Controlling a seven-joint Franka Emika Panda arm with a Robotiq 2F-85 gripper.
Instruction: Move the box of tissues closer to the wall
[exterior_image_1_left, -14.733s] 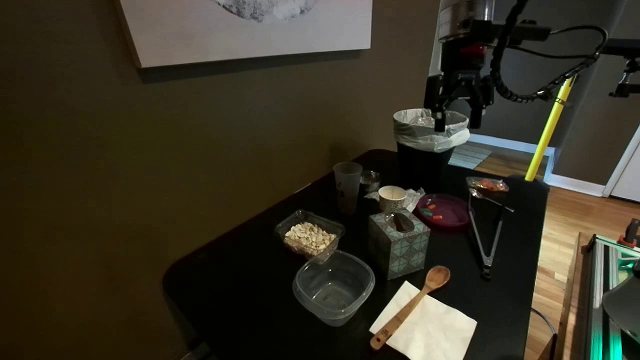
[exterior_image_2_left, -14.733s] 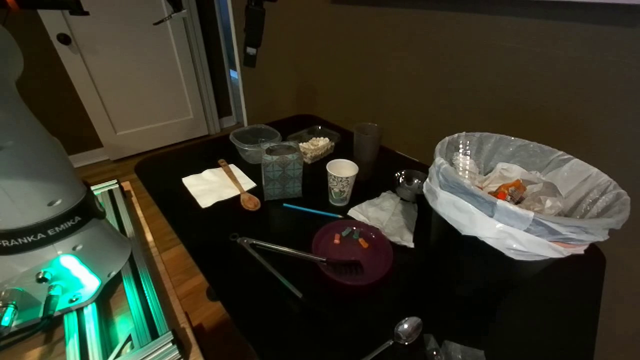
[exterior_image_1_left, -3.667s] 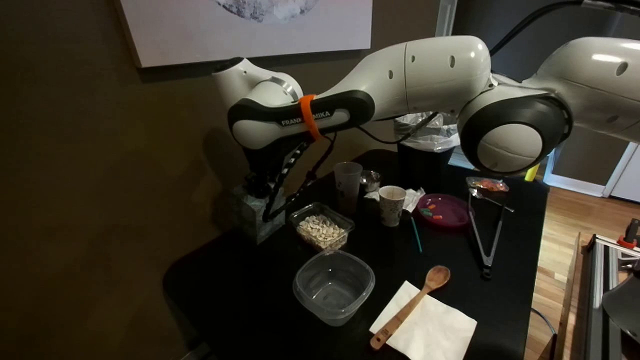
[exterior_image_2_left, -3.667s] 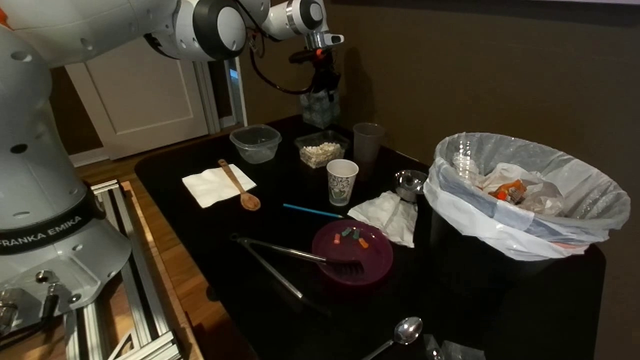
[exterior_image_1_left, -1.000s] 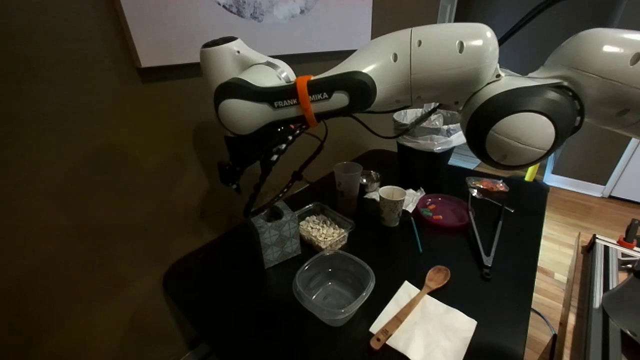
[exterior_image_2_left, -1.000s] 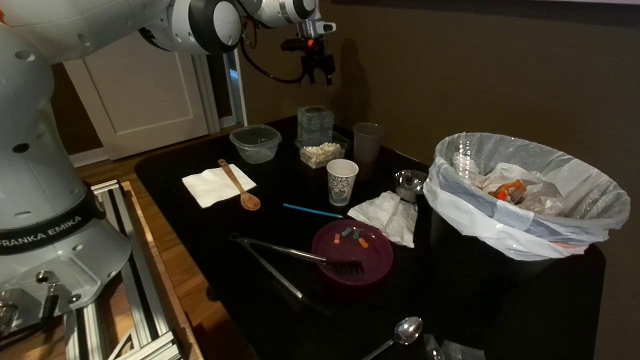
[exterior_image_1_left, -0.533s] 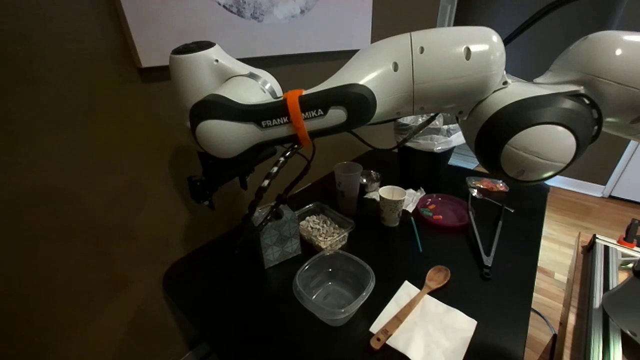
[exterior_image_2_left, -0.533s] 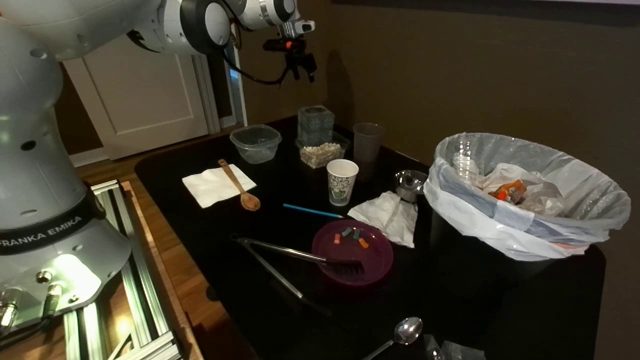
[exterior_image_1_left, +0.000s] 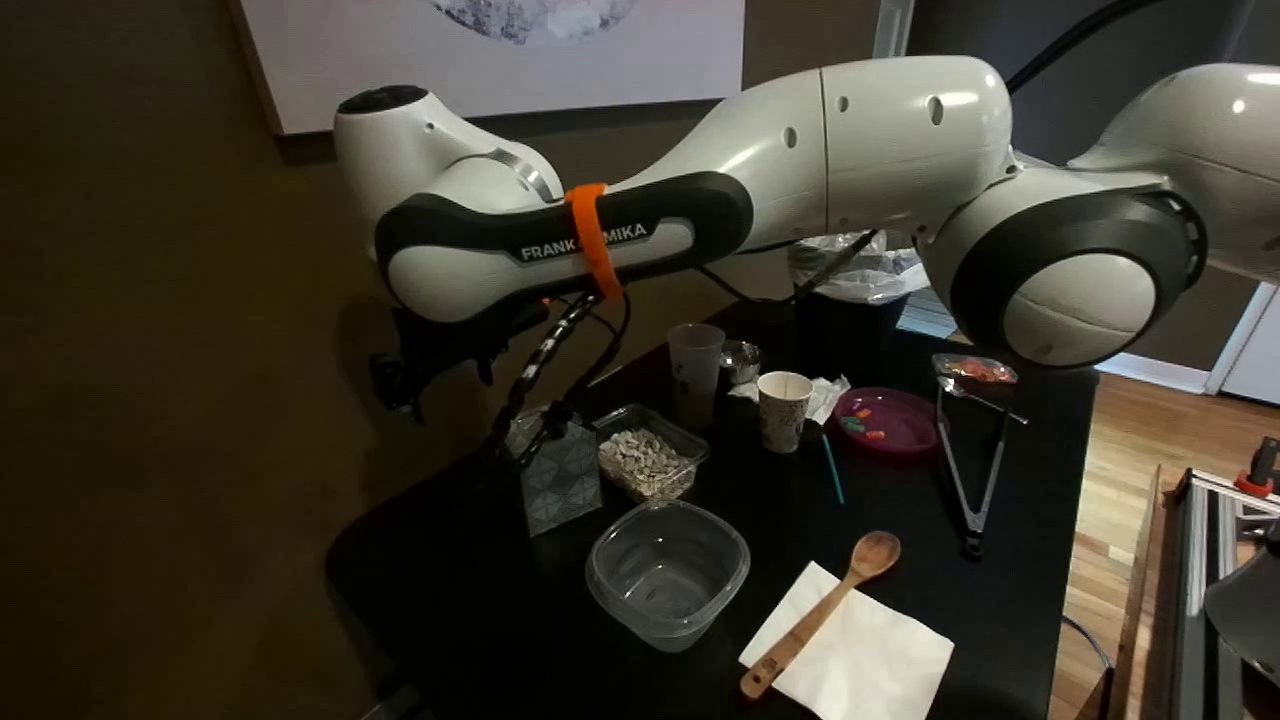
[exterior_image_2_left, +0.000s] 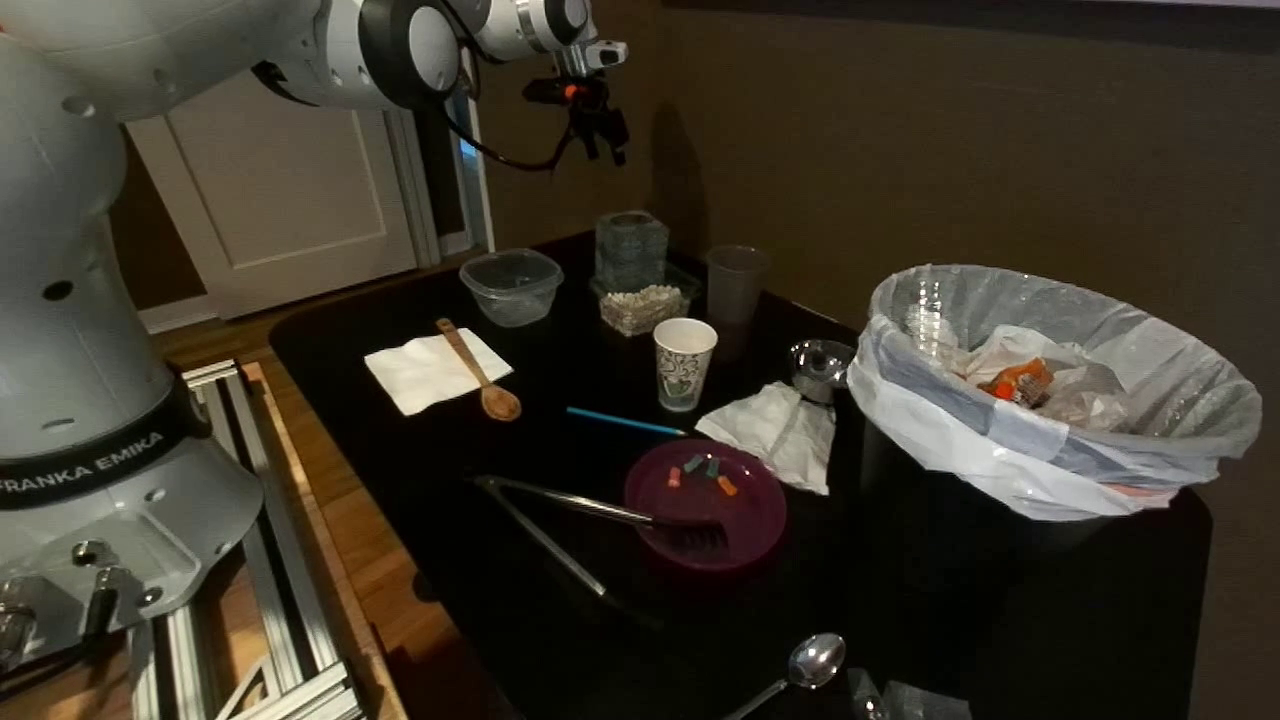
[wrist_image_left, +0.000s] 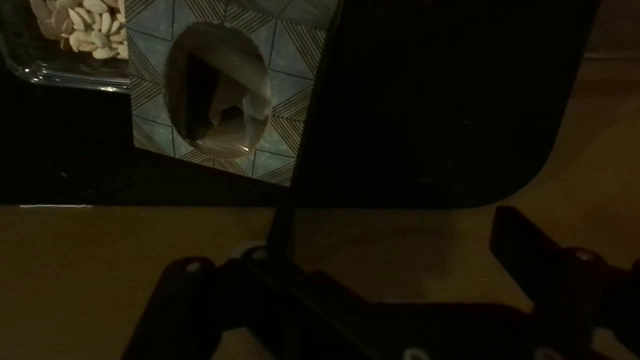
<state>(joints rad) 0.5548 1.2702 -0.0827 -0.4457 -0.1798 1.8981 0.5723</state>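
Note:
The box of tissues (exterior_image_1_left: 562, 485) stands upright on the dark table near its wall-side edge, with mottled grey-green patterned sides; it shows in both exterior views (exterior_image_2_left: 632, 252). The wrist view shows its top (wrist_image_left: 290, 92) with a round opening and pale tissue inside. The arm's cable hides part of it in an exterior view. The dark olive-brown wall (exterior_image_1_left: 180, 400) rises behind it, also in an exterior view (exterior_image_2_left: 950, 150). My gripper (exterior_image_1_left: 449, 392) is open and empty, above and beside the box, apart from it; its two fingers are spread in the wrist view (wrist_image_left: 395, 212).
A clear container of pale seeds (exterior_image_1_left: 645, 462) stands right beside the box. A clear empty bowl (exterior_image_1_left: 668, 575), a frosted cup (exterior_image_1_left: 695, 375) and a paper cup (exterior_image_1_left: 783, 410) are nearby. A lined bin (exterior_image_2_left: 1060, 440) stands at the table's far end. A picture (exterior_image_1_left: 520, 70) hangs above.
The box has gone from beside the paper cup to near the wall. It was in the gripper 3.7 seconds ago; the gripper has let go, risen and shifted away. The seed container shifted slightly.

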